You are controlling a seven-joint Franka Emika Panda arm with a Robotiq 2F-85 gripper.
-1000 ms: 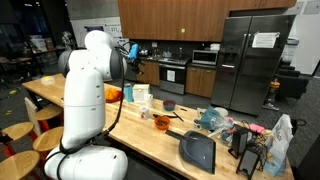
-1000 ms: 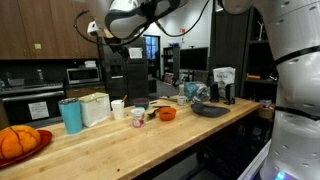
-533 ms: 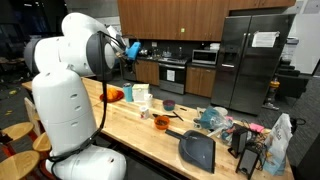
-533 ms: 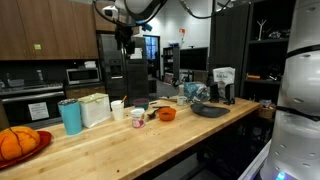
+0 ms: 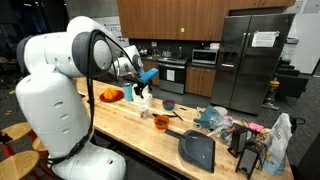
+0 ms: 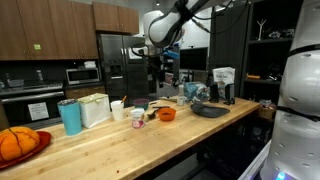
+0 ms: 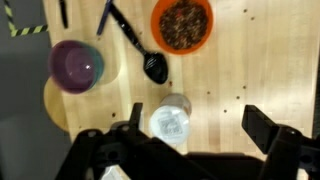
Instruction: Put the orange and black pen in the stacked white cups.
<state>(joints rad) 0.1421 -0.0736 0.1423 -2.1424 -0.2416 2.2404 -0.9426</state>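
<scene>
My gripper [image 7: 200, 128] is open and empty. Its two dark fingers frame the wooden table from above. It hangs high over the middle of the table in both exterior views [image 5: 148, 76] [image 6: 160, 62]. A white cup column that I take for the stacked white cups [image 6: 117, 108] stands beside a white container. In the wrist view, a white round cup with a printed label [image 7: 170, 121] lies just inside one finger. I cannot pick out the orange and black pen in any view.
The wrist view shows an orange bowl with dark contents [image 7: 182, 25], a purple cup [image 7: 78, 65] and a long black utensil [image 7: 130, 42]. The table also holds a teal cup [image 6: 70, 115], a small orange bowl [image 6: 167, 113] and a black pan [image 5: 197, 150].
The arm has moved a little sideways over the table, and the gripper now hangs lower and closer to the objects.
</scene>
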